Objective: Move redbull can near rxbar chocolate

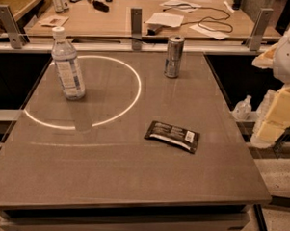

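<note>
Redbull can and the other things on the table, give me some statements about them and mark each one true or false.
1. The redbull can stands upright near the far edge of the table. True.
2. The rxbar chocolate lies touching the can. False: it lies flat, nearer the front, with bare table between them.
3. The water bottle stands to the picture's left of the can. True.
4. The claw holds the can. False: it is beyond the table's edge on the picture's right, apart from the can.
5. The bottle has no cap. False: its white cap is on.
</note>
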Robot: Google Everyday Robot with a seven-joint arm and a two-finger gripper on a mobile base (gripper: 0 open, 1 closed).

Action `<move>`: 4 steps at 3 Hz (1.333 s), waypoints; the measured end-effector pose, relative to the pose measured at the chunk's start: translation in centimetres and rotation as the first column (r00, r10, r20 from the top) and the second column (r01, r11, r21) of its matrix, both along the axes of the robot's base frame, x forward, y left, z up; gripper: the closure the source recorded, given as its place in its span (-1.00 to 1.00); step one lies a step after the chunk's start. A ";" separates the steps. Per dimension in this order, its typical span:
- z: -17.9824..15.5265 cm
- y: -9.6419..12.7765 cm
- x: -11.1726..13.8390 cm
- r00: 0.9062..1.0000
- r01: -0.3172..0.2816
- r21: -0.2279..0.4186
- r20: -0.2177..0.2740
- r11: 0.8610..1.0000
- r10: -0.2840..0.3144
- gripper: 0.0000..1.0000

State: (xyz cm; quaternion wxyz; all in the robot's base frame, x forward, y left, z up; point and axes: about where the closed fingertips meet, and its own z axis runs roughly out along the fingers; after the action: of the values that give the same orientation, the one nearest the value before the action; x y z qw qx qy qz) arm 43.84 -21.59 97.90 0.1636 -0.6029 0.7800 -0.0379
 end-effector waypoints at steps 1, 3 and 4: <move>0.0 0.0 0.0 1.000 0.000 0.000 0.000 1.000 0.000 -1.00; -4.6 -5.7 2.3 0.996 0.069 0.291 0.029 0.954 -0.081 -1.00; -7.4 -9.6 4.0 0.990 0.033 0.490 0.103 0.871 -0.096 -1.00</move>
State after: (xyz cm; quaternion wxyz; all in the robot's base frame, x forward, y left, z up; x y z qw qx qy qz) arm 47.84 -31.23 90.48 0.3566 -0.5123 0.7725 0.1168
